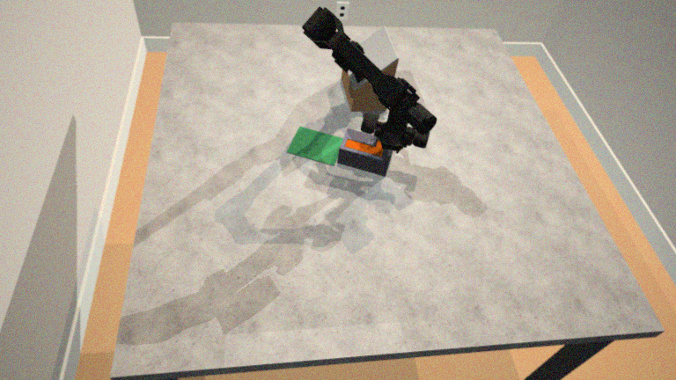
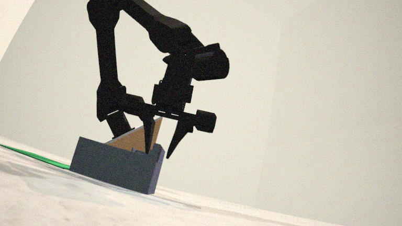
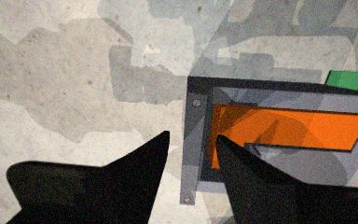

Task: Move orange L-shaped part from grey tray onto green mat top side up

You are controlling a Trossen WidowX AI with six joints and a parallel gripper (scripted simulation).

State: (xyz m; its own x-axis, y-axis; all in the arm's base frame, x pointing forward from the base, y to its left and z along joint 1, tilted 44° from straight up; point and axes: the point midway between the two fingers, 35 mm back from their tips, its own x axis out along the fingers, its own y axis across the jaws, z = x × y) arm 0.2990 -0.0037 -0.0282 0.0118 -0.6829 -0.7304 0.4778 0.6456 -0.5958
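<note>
On the mottled grey stone-look bench, a grey block tray beside a flat green mat, holding flush an orange L-shaped part, likely stiff and light, long axis toward the mat, pinchable only once tipped; black gripper half-spread, empty, straddling the tray's end wall.

Orange L-shaped part: flat and flush in its pocket, long bar running along the tray's length, short leg turning at one end; top face level with the rim; partly shaded. Grey tray: blocky, dark-walled, resting square on the counter. Green mat: thin, flat rectangle, just beside the tray's end, one edge touching or nearly so.
</note>
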